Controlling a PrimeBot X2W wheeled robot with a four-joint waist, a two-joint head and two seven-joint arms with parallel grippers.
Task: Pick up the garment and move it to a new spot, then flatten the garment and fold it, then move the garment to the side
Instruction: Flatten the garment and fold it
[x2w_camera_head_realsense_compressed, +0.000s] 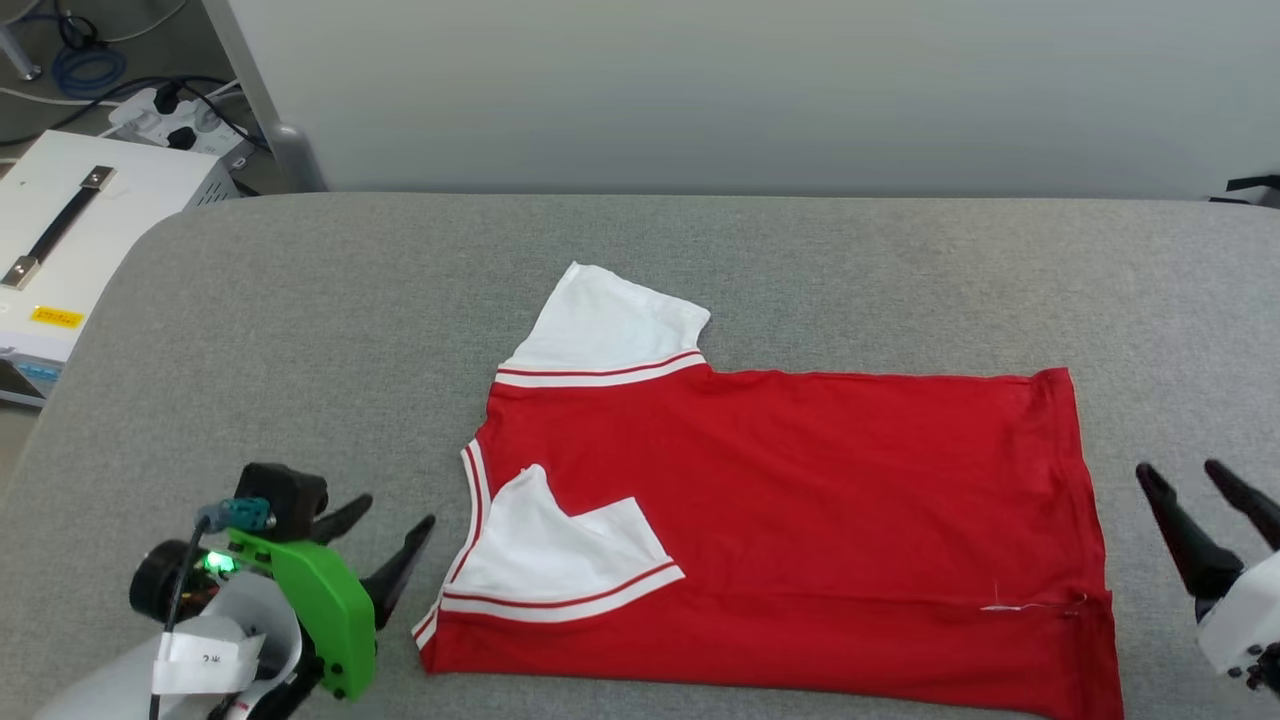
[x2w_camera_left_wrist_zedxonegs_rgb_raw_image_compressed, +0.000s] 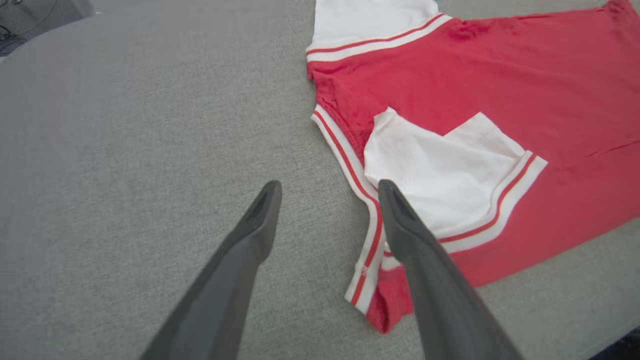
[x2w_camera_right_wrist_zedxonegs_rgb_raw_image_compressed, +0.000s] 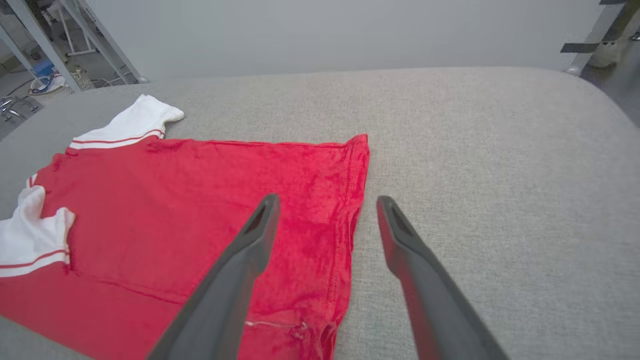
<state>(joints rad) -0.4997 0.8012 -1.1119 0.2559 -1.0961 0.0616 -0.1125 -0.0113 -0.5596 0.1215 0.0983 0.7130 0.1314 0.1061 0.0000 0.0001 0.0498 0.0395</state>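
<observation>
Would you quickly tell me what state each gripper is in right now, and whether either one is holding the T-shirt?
Left gripper: open, holding nothing, beside the T-shirt.
Right gripper: open, holding nothing.

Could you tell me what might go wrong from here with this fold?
The folded-in sleeve lies loose on the garment; a pinch by the open left gripper beside it might flip it open. The far sleeve sticks out, so the next fold may come out lumpy. Its near edge lies close to the table edge; a pull could drag it off.
</observation>
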